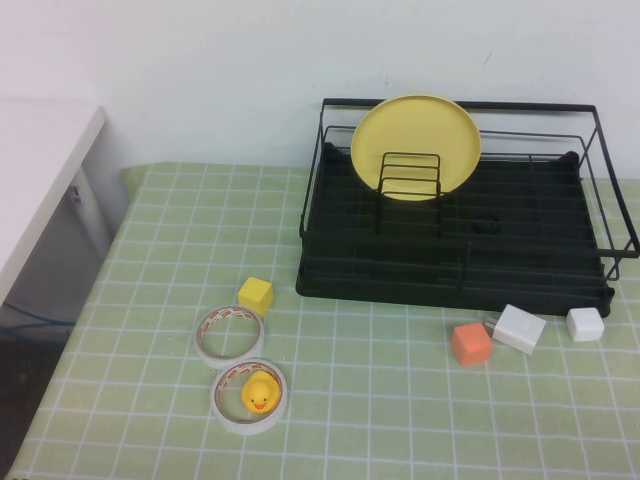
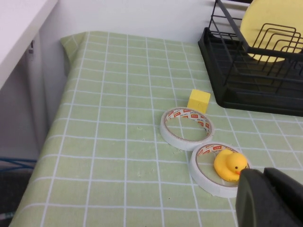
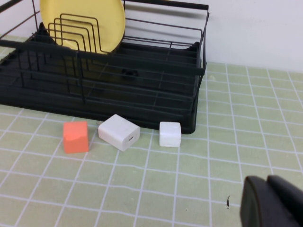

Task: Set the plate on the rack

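Standing upright in the rack (image 1: 455,255), the plate (image 1: 415,140) leans behind the dividers (image 1: 408,180); it looks stiff, light, probably slippery, best pinched at its rim; left gripper (image 2: 269,198) and right gripper (image 3: 272,202) are closed, empty, well above the table.

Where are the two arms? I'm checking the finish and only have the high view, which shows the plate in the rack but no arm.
Observer: The left gripper is pulled back above the near left of the table, fingers shut, nearer the robot than the tape ring with the toy duck in it.
Operator: And the right one?
Observer: The right gripper is shut too, holding nothing, over bare cloth nearer the robot than the white cube.
Operator: Is anything touching the plate?
Observer: Neither gripper. The plate stands on edge behind the wire dividers of the rack.
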Robot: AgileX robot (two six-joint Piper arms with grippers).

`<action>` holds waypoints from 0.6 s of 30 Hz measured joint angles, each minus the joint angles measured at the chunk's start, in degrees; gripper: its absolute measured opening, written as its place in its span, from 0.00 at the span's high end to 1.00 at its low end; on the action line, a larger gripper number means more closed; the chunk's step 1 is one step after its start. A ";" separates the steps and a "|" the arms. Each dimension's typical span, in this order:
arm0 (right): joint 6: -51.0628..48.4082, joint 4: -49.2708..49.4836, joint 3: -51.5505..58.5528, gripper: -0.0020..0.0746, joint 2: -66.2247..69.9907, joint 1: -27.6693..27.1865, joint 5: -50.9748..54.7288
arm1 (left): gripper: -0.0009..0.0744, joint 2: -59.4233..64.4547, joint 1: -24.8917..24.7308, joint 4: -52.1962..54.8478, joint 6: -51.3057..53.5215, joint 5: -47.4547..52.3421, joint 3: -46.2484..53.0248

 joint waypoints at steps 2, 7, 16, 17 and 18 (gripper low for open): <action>0.00 0.00 0.00 0.96 0.00 0.00 0.00 | 0.99 0.00 0.51 0.00 0.23 0.00 0.00; 0.00 0.00 0.00 0.96 0.00 0.00 0.00 | 0.99 0.00 4.84 -0.30 0.75 0.00 0.00; 0.00 0.00 0.00 0.96 0.00 0.00 0.00 | 0.99 0.00 6.15 -0.30 1.03 0.00 0.00; 0.00 0.00 0.00 0.96 0.00 0.00 0.00 | 0.99 0.00 6.15 -0.30 1.03 0.00 0.00; 0.00 0.00 0.00 0.96 0.00 0.00 0.00 | 0.99 0.00 6.15 -0.30 1.03 0.00 0.00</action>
